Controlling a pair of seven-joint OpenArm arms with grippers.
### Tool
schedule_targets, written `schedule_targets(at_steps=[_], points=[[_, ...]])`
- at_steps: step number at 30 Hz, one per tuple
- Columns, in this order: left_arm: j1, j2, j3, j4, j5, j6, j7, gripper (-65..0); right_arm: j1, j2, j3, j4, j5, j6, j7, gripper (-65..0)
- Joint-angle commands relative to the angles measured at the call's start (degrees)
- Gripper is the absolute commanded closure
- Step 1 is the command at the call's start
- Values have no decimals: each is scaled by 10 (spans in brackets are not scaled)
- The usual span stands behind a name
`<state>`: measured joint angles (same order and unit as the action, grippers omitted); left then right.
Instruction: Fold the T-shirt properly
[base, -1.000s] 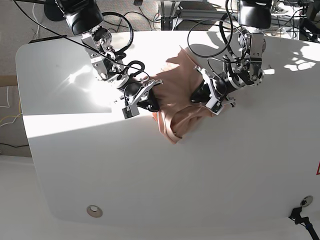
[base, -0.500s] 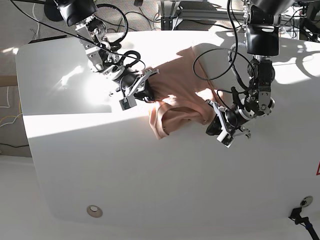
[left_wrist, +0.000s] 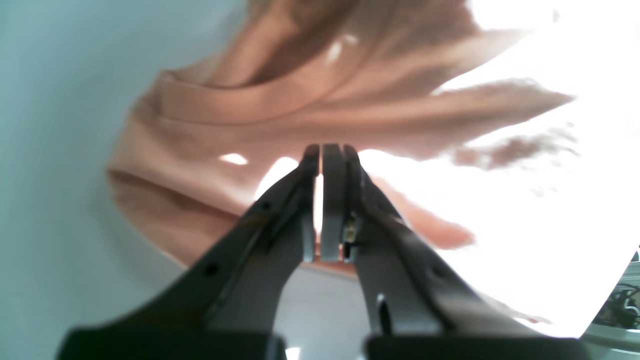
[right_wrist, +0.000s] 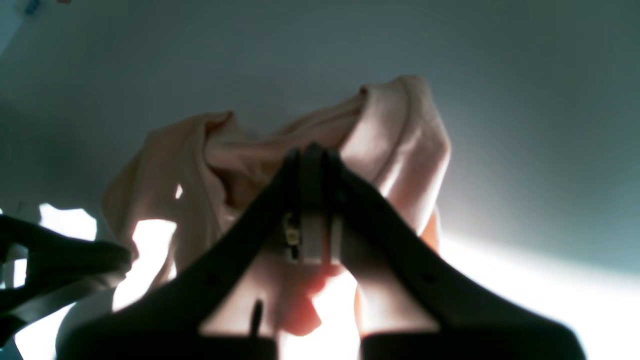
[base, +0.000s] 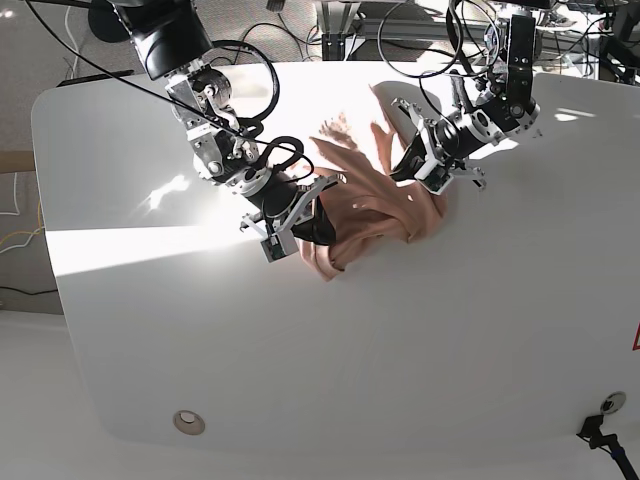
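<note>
Base view: T-shirt (base: 365, 215) lies bunched on the table (base: 450, 340); right gripper (base: 318, 228) at nine o'clock, left gripper (base: 408, 170) at one, both pressed together, empty; glare hides folds.

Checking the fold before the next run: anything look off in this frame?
Yes. The T-shirt is a crumpled heap on the white table, not spread flat. The left gripper and right gripper are shut beside it; whether either pinches cloth is unclear.
</note>
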<state>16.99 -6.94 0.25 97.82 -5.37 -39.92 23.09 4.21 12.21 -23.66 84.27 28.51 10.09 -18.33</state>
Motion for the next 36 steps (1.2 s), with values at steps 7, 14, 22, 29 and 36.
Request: schedule_targets(at_steps=[7, 14, 22, 29, 36], points=[[-45, 9, 12, -83, -7, -1, -17, 0, 2, -2, 3, -53, 1, 5, 11, 0], [-168, -21, 36, -212, -8, -1, -17, 0, -28, 18, 4, -12, 1, 1, 11, 0], [-208, -37, 31, -218, -10, -1, -17, 0, -37, 27, 4, 2, 1, 1, 11, 0], [-172, -47, 30, -155, -10, -1, -15, 0, 0, 39, 4, -9, 1, 1, 11, 0], [-143, -46, 30, -152, -10, -1, -15, 0, 11, 37, 4, -49, 1, 2, 11, 0]])
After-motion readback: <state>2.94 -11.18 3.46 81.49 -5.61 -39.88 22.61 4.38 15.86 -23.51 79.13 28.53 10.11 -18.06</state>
